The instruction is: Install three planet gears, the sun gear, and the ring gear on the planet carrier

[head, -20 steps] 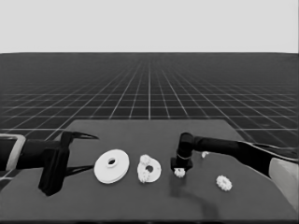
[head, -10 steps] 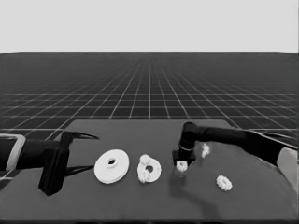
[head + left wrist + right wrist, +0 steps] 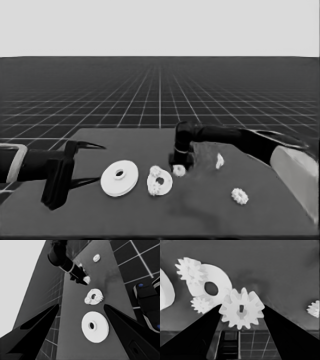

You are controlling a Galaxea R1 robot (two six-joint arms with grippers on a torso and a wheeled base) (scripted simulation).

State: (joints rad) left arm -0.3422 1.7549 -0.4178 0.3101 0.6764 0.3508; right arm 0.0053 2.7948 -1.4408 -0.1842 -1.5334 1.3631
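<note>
My right gripper [image 3: 179, 167] is shut on a small toothed gear [image 3: 242, 308], held just right of the smaller round part [image 3: 161, 185]. That part carries two gears [image 3: 188, 270] [image 3: 201, 305] beside its centre hole. The larger round part [image 3: 119, 178] lies flat to its left, with its hole showing. One more gear [image 3: 239, 195] lies alone on the table at the right. My left gripper [image 3: 75, 165] waits open over the table's left end, and nothing sits between its fingers [image 3: 37, 325].
A thin white piece [image 3: 219, 160] lies right of the right gripper, under the arm's reach. The right arm's pale grey part [image 3: 295, 175] fills the lower right. Dark machinery with blue lights [image 3: 147, 300] shows past the table's edge.
The right gripper has carried its gear leftward, from near the thin white piece to close beside the smaller round part. The left arm has not moved.
</note>
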